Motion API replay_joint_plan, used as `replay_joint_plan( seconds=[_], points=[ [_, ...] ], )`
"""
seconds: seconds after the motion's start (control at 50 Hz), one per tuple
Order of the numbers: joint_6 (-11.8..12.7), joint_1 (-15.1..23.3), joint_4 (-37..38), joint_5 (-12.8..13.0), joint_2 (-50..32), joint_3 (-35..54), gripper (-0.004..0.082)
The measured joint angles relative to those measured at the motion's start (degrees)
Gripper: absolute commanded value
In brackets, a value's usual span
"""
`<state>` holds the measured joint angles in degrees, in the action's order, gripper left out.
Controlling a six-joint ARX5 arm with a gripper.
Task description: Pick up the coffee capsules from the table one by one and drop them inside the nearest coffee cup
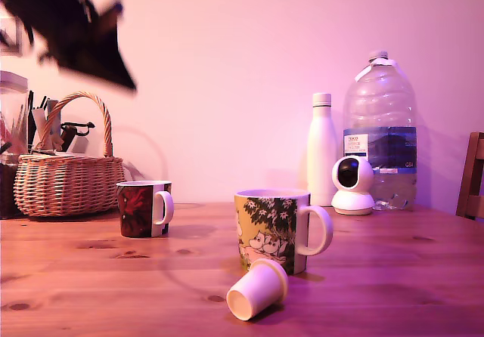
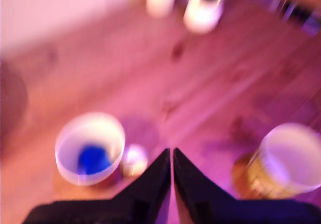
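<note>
Jaws pressed together, empty, high above desk. Blue capsule inside red cup; cream capsule lying beside floral mug.

Pink-violet cast throughout; wrist view heavily blurred (exterior view sharper), soft shadows.

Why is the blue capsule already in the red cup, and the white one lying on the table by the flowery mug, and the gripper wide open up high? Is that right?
Nearly. The gripper is shut, not wide open: the wrist view shows its fingertips together. The rest holds: the blue capsule is in the red cup, and the white capsule lies by the flowery mug.
</note>
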<state>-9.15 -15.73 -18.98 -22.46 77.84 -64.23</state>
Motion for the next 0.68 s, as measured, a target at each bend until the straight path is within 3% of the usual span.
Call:
replay_joint_plan(
  seconds=[0.16, 0.18, 0.4, 0.44, 0.68],
  points=[
    [0.0, -1.1, 0.7, 0.0, -5.7, 4.5, -0.0009],
    [1.1, -1.2, 0.6, 0.0, -6.1, 5.2, -0.0009],
    [2.0, -3.5, 0.0, 0.0, -10.7, 12.3, -0.0009],
    [3.2, -4.0, -0.1, 0.0, -11.7, 13.0, -0.0009],
    [4.3, -5.9, -0.7, 0.4, -17.3, 13.5, -0.0009]
  ],
)
